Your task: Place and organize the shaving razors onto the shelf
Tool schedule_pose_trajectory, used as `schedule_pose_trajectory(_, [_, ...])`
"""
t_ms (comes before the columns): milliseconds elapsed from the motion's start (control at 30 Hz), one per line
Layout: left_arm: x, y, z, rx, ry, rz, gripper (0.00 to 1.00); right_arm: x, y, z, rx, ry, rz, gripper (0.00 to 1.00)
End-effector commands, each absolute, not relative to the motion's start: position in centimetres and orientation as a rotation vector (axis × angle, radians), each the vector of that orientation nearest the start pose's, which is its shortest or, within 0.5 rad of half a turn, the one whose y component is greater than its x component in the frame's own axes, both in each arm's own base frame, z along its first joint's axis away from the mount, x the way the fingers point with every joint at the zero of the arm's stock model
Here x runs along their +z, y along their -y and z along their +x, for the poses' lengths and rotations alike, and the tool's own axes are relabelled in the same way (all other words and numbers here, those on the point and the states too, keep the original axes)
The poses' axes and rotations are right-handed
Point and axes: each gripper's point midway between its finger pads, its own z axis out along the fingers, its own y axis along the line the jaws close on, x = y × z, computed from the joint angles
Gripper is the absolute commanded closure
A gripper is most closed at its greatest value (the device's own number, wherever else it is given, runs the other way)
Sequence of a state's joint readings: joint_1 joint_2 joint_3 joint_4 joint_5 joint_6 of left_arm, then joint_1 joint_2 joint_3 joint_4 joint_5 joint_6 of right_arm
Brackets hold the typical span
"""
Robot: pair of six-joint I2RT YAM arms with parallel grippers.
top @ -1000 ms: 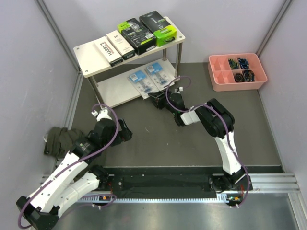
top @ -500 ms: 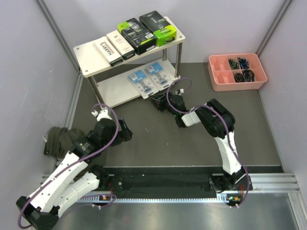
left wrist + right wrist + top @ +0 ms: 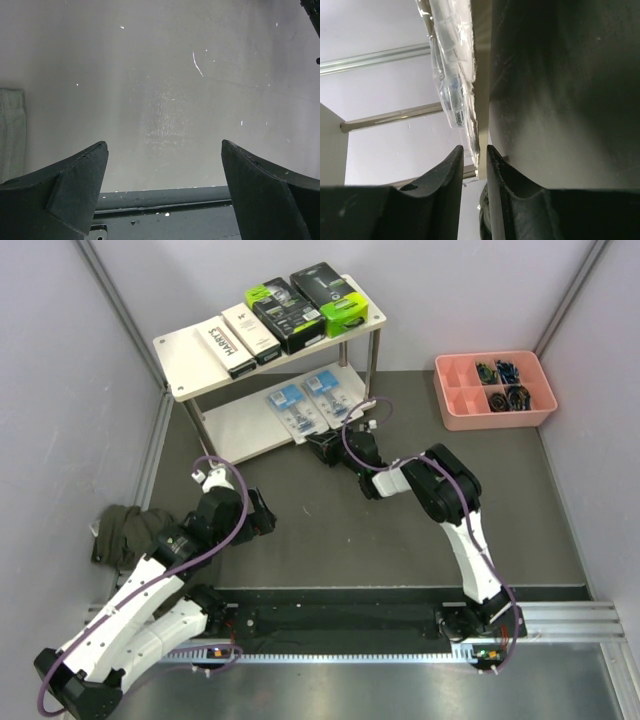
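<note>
Flat on the lower board point(image 3: 238, 430) of the shelf point(image 3: 186, 352), right-hand clear blister pack point(image 3: 330, 397) beside its twin blister pack point(image 3: 289, 408), long axis running from the shelf's near edge toward its back. On the shelf's top board, two white Harry's boxes point(image 3: 238, 338) and two black-and-lime packs point(image 3: 300, 302) in a row. At the shelf's near edge, right tool point(image 3: 322, 447) at the left-hand pack's near end, jaws a thin slit apart; in the wrist view, clear plastic and the pale board edge running down into that slit, pinched or merely touched impossible to tell. Well apart from the shelf on its near-left side, left tool point(image 3: 258, 516) over bare bench point(image 3: 165, 90), jaws spread wide and empty. By position, a job for the right arm: probably a push or tug along the pack's length to square it with its neighbour
</note>
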State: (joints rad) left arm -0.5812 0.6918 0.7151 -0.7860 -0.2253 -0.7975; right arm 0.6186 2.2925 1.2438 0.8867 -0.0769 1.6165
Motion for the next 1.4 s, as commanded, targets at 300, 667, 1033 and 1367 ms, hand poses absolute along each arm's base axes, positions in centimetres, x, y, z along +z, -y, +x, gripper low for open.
schedule_pose_trajectory(300, [15.5, 11.4, 19.5, -0.432, -2.306, -0.366, 0.01, 10.8, -40.4, 49.1, 1.637, -1.803, 0.899, 0.76])
schedule_pose_trajectory(667, [15.5, 11.4, 19.5, -0.434, -2.307, -0.367, 0.01, 11.4, -40.4, 49.6, 1.641, -1.798, 0.883, 0.75])
schedule_pose_trajectory(1033, [15.6, 11.3, 19.6, -0.432, -2.302, -0.369, 0.01, 13.4, -39.4, 47.4, 1.664, -1.803, 0.842, 0.53])
schedule_pose_trajectory(1367, [16.4, 11.0, 19.5, -0.425, -2.288, -0.366, 0.01, 14.7, -37.6, 45.0, 1.626, -1.817, 0.776, 0.37])
